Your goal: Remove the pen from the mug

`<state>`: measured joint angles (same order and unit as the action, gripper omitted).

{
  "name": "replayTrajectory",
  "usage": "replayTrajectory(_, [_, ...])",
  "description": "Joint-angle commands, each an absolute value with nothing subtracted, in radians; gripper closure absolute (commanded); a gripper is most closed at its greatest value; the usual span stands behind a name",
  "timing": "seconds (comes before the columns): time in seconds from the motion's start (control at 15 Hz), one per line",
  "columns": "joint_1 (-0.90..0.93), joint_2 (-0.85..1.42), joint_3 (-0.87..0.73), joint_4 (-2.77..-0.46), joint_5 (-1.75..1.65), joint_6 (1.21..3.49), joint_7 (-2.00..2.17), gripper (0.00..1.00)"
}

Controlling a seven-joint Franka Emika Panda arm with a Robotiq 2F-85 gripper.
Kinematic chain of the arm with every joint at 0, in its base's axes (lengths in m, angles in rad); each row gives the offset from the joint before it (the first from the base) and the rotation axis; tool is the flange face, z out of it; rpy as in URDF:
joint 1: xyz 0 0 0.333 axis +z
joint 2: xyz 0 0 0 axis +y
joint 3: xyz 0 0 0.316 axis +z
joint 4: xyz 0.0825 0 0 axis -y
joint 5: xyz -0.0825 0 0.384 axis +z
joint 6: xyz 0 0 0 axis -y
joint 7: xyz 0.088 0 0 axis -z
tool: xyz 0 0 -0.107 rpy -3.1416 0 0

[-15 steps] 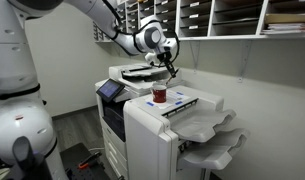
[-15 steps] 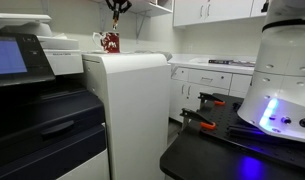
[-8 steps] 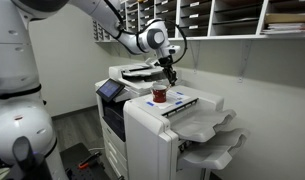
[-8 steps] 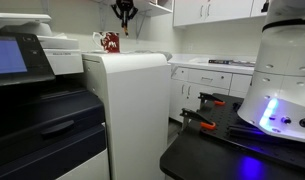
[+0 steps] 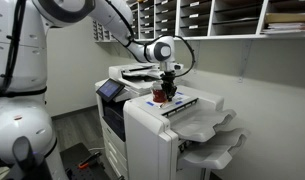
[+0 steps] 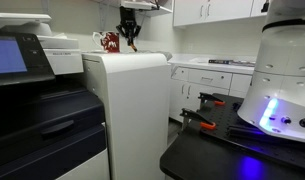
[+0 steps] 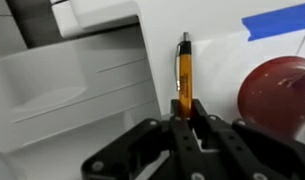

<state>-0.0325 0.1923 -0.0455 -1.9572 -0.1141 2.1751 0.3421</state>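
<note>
Fingers (image 7: 202, 130) dropped lower beside small dark red mug (image 7: 282, 95), clamped on slim orange plastic pen (image 7: 184, 80); looked light, stiff, slick; mid-barrel hold suited.

My gripper (image 5: 171, 91) hangs low over the top of the white printer (image 5: 150, 135), just beside the small dark red mug (image 5: 158, 96), at its three o'clock.

An exterior view faces the printer (image 5: 157, 130) from off its front corner, mid-distance; an exterior view sits low, close beside its finisher (image 6: 127, 110), apparently tilted slightly down. The wrist view looks down closely; all share the mug (image 7: 277, 95).
</note>
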Motion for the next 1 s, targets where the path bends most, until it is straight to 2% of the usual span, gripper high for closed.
replayTrajectory(0.0, [-0.036,0.235,-0.050,-1.929,-0.054,2.132,0.285,0.96])
replayTrajectory(0.07, [-0.036,0.240,-0.053,-1.927,-0.049,2.134,0.286,0.96])
replayTrajectory(0.13, [-0.041,0.237,-0.052,-1.934,-0.031,2.152,0.271,0.60])
replayTrajectory(0.27, [-0.041,0.221,-0.054,-1.945,-0.025,2.168,0.270,0.53])
replayTrajectory(0.73, [-0.037,0.031,-0.048,-2.016,-0.048,2.256,0.218,0.01])
replayTrajectory(0.93, [-0.044,-0.057,-0.049,-2.048,-0.011,2.217,0.170,0.00])
